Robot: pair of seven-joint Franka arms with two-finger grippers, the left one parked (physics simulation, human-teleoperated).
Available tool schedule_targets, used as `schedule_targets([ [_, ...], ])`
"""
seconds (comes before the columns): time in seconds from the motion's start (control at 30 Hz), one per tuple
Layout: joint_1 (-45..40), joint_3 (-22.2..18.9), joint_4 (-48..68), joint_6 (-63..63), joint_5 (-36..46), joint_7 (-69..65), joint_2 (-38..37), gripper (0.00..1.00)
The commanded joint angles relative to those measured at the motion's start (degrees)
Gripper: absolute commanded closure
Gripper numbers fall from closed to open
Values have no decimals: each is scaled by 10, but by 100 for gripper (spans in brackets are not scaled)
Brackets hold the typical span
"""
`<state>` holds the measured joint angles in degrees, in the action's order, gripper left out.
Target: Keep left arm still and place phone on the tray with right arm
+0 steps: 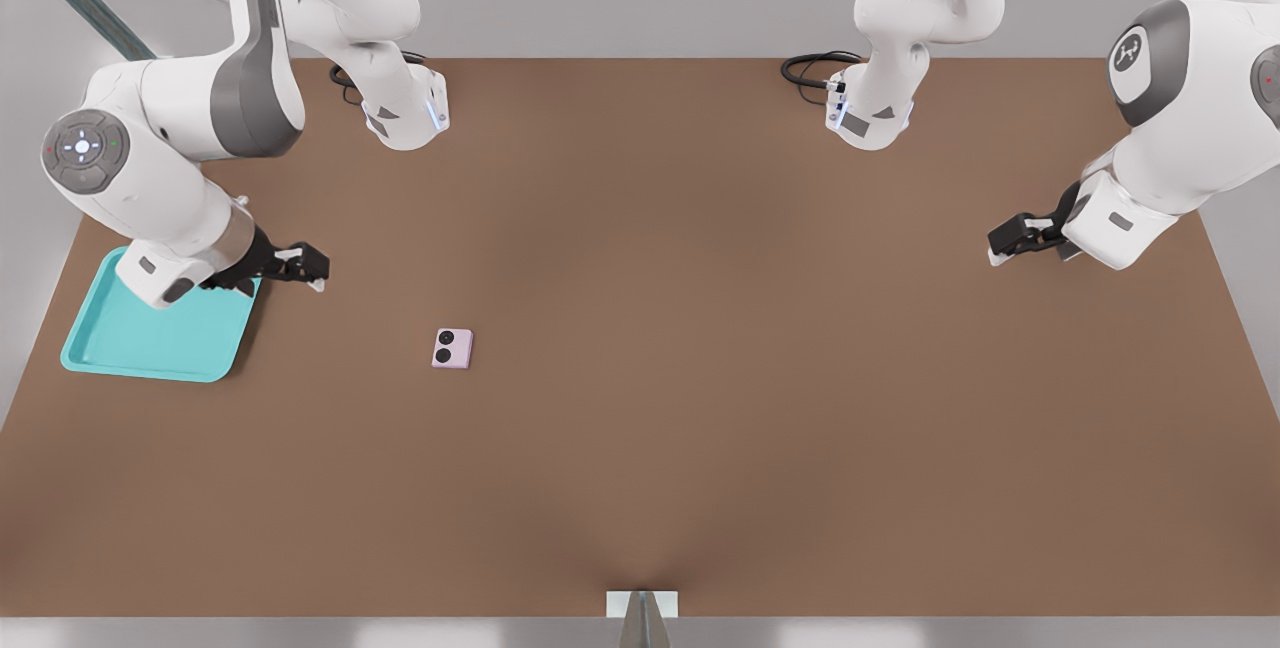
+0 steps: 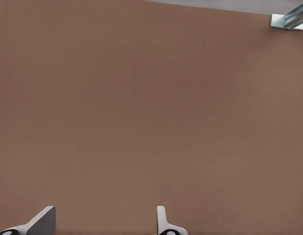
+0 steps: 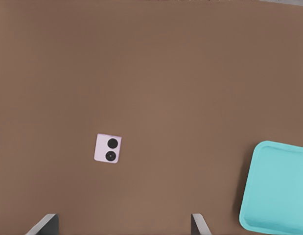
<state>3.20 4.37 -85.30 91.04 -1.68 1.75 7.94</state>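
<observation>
Claw (image 1: pixel 312 271) first: my right arm (image 1: pixel 160 168) holds it spread wide with nothing between the fingers, above the desk (image 1: pixel 700 378) just past the tray's edge. Beneath the arm, the turquoise tray (image 1: pixel 150 343) lies bare. Apart from both, towards the front view's right, the pink phone (image 1: pixel 452 348) lies flat, lenses up.

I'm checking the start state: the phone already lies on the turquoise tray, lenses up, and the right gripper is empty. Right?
Not quite: the phone lies lenses up on the bare table, apart from the tray, as the front view shows. The right gripper is indeed empty, its fingers open.
</observation>
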Motion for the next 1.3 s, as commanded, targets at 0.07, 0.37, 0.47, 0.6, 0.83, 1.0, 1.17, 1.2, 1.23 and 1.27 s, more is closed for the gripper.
schedule_targets([
  [0.07, -2, -1, 0, 27, 0, 37, 4, 0],
  [0.37, 103, 8, -5, 169, 0, 203, 168, 0],
  [0.47, 102, 8, -24, 177, 1, 265, 181, 0],
  [0.6, 91, 8, -78, 207, 34, 278, 180, 0],
  [0.83, 97, 12, -149, 257, 34, 278, 191, 0],
  [1.0, 90, 12, -152, 282, 34, 275, 218, 0],
  [1.17, 83, 12, -183, 303, 33, 267, 217, 0],
  [1.2, 82, 12, -187, 303, 33, 267, 216, 0],
  [1.23, 81, 12, -189, 303, 33, 267, 216, 0],
  [1.27, 81, 12, -189, 303, 33, 267, 217, 0],
])
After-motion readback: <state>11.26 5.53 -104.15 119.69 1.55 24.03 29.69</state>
